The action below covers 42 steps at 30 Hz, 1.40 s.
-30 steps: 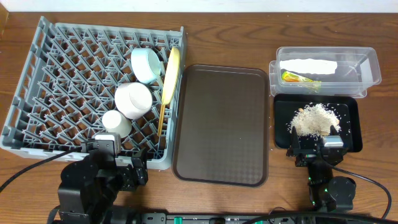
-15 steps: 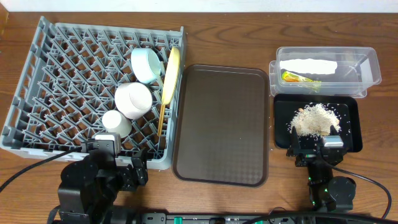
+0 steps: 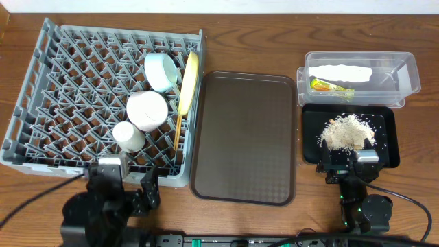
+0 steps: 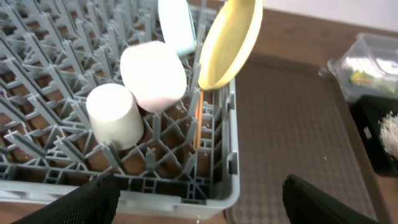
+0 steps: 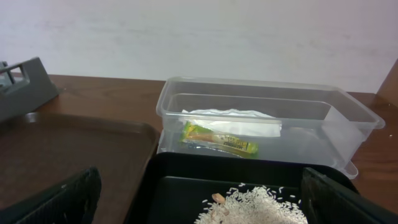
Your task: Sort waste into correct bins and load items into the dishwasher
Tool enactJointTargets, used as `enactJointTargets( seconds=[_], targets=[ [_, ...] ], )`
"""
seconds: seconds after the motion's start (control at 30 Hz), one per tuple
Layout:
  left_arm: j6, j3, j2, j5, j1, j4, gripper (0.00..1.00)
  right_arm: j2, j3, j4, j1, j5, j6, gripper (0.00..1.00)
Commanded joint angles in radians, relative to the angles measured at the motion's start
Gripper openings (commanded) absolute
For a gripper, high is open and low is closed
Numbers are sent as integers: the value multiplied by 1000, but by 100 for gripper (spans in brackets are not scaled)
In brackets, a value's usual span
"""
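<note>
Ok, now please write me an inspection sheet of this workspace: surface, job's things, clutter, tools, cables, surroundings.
Surface: wooden table, brown serving tray bare.
Job's things: rack holds plate, light-blue bowl, white bowl, cup, chopsticks; clear tub holds napkin, wrapper; black tray holds rice scraps.
Clutter: nothing seen.
Tools: left tool and right tool open, empty.
Cables: black cables at both arm bases.
Surroundings: white wall.

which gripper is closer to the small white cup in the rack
Left. The left gripper hangs at the rack's near edge, just short of the small white cup. The right gripper sits across the brown tray, over the black tray's near edge.
</note>
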Motion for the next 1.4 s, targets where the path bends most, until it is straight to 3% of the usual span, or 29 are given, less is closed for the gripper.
enactJointTargets(
  seconds=[0.0, 0.33, 0.73, 0.8, 0.97, 1.13, 1.37],
  targets=[
    [23, -111, -96, -16, 35, 46, 87, -6, -1, -5, 10, 16, -11, 99],
    [23, -451, -307, -1, 98, 356, 87, -6, -1, -5, 10, 16, -11, 99],
    [24, -683, -309, -1, 98, 827, 87, -6, -1, -5, 10, 16, -11, 99],
    [39, -735, -309, -1, 98, 949, 87, -6, -1, -5, 10, 16, -11, 99],
    [95, -793, -309, -1, 98, 1088, 87, -6, -1, -5, 10, 16, -11, 99],
    [149, -807, -309, -2, 98, 1060, 87, -6, -1, -5, 10, 16, -11, 99],
    [133, -807, -309, -13, 98, 911, 87, -6, -1, -5, 10, 16, -11, 99]
  ],
)
